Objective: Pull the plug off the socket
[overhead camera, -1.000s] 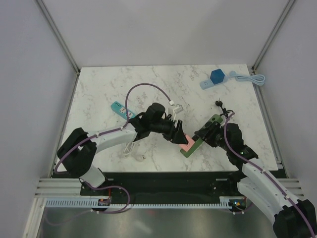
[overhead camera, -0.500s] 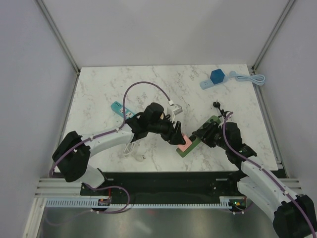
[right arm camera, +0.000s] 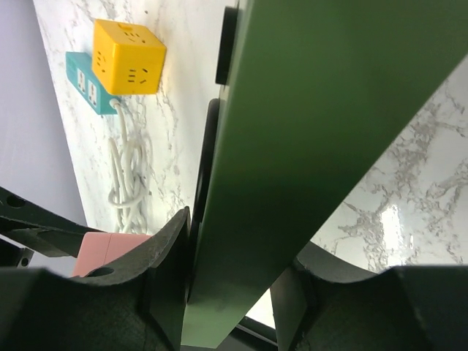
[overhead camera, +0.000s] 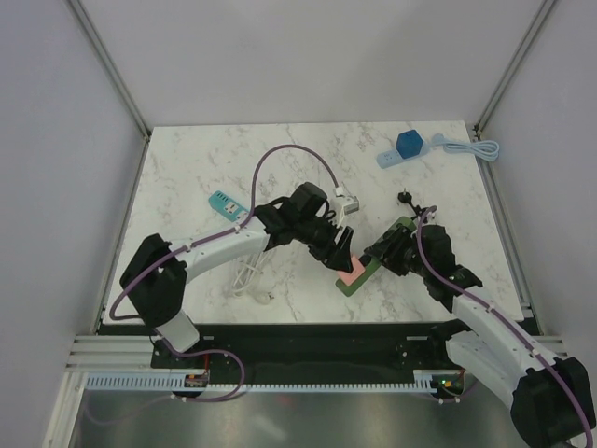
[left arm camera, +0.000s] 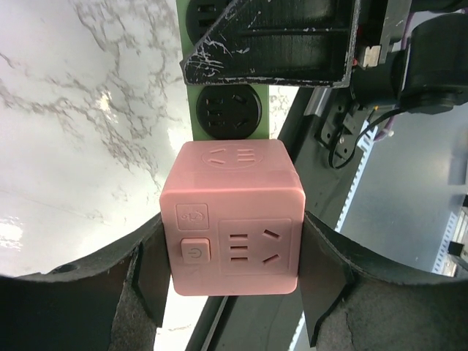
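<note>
Overhead view, lower centre of the frame: a pink cube plug (overhead camera: 352,269) sits on the near end of a green socket strip (overhead camera: 360,282), which is held slantwise above the marble bench (overhead camera: 187,168). The cube is pinched on two opposite sides by the left claw (overhead camera: 340,250); in the left wrist view its dark pads are pressed flat against the pink faces. The strip's farther half is clamped edgewise by the right claw (overhead camera: 392,250), with a finger on each side. Whether the pins have begun to leave the strip cannot be told.

The pull is best made straight out from the strip's face, along the pins, without twisting or rocking. The strip should be braced firmly by the right claw so that it is not dragged along.

To the left lies a coiled white cable (overhead camera: 247,280), and beyond it a teal strip (overhead camera: 221,201). At the upper right, well apart, a blue cube (overhead camera: 408,143) stands on a pale strip (overhead camera: 384,160).
</note>
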You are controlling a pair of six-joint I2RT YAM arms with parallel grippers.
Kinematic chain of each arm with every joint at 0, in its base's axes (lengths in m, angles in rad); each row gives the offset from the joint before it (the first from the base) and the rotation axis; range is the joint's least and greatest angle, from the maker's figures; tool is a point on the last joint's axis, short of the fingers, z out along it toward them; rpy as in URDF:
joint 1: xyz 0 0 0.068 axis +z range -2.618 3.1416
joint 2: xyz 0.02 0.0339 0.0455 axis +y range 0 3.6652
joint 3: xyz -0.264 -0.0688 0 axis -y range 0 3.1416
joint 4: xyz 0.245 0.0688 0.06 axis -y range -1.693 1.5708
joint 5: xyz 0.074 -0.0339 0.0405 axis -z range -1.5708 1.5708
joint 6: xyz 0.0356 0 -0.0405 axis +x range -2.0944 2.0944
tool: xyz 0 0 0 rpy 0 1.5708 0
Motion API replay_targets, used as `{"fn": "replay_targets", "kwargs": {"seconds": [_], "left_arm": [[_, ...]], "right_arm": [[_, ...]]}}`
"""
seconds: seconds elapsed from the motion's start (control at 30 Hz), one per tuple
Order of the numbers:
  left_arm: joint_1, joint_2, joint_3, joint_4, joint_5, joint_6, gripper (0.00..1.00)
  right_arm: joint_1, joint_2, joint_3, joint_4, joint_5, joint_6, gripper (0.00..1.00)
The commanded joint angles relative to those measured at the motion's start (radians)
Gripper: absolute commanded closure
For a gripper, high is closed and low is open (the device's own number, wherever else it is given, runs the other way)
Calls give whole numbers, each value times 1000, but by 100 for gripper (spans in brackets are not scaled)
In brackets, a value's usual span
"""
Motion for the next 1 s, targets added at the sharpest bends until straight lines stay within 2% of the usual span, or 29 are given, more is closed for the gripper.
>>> {"fn": "replay_targets", "kwargs": {"seconds": [0.0,0.1,0.27,0.4,0.5,0.73,0.97], "left_arm": [[-38,-40,137,93,183,37,98],[-38,-4,178,75,197,26,98],[-17,-31,183,27,91,26,98],[95,-147,88,52,45,9,98],[152,-184,62,75,102,-18,98],[160,-192,31,199,260,-32,98],[160,-200,76,-23,9,95,98]], "right_arm": [[-5,39,-44,-122,109,-159,100],[8,59,-46,-107,106,-155,100],[8,54,-43,-185,192,-158,100],[8,20,-48,-244,299,-150,100],[8,17,-48,-268,327,-149,100],[8,25,-46,-248,296,-167,100],[8,-102,-37,-242,255,-152,100]]}}
